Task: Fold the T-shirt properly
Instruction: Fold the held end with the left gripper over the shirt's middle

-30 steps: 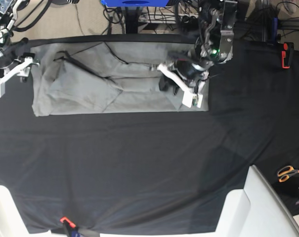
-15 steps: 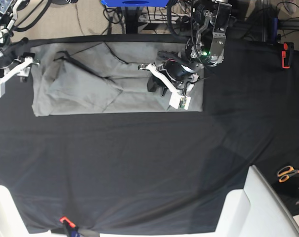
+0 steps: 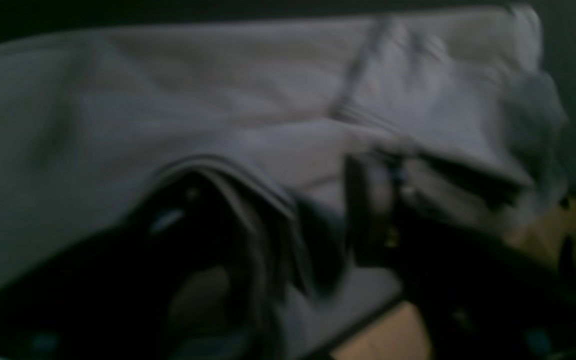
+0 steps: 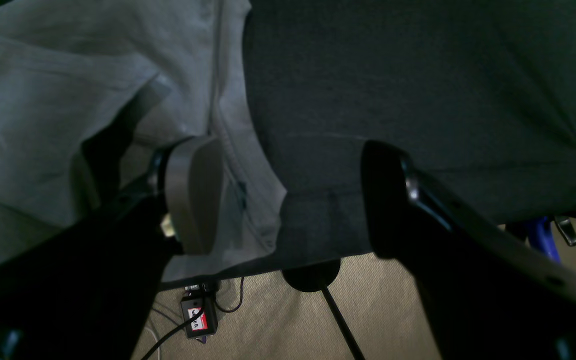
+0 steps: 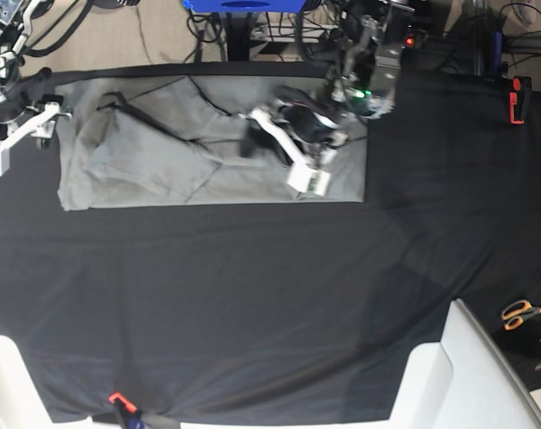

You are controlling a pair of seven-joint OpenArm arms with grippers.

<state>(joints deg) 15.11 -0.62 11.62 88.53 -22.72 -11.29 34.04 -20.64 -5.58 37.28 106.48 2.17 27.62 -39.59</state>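
Note:
The light grey T-shirt (image 5: 145,165) lies spread along the far side of the table, with creases and a folded flap near its middle. My left gripper (image 5: 283,147) hovers low over the shirt's right half. The left wrist view is blurred: the jaws of the left gripper (image 3: 278,220) stand apart, and a fold of the T-shirt (image 3: 218,75) lies across the left finger. My right gripper (image 5: 21,138) is at the shirt's left end. In the right wrist view this right gripper (image 4: 288,200) is open and empty, with one pad over the edge of the T-shirt (image 4: 43,100).
A large black cloth (image 5: 252,295) covers the table. A red clamp (image 5: 517,100) holds it at the far right and an orange one (image 5: 118,399) at the near edge. Orange scissors (image 5: 519,313) lie at the right. A white panel (image 5: 467,375) stands at the near right corner.
My left gripper has travelled left across the shirt's right half, and its jaws have come apart. The shirt's right edge has shifted slightly left. The right arm has stayed put.

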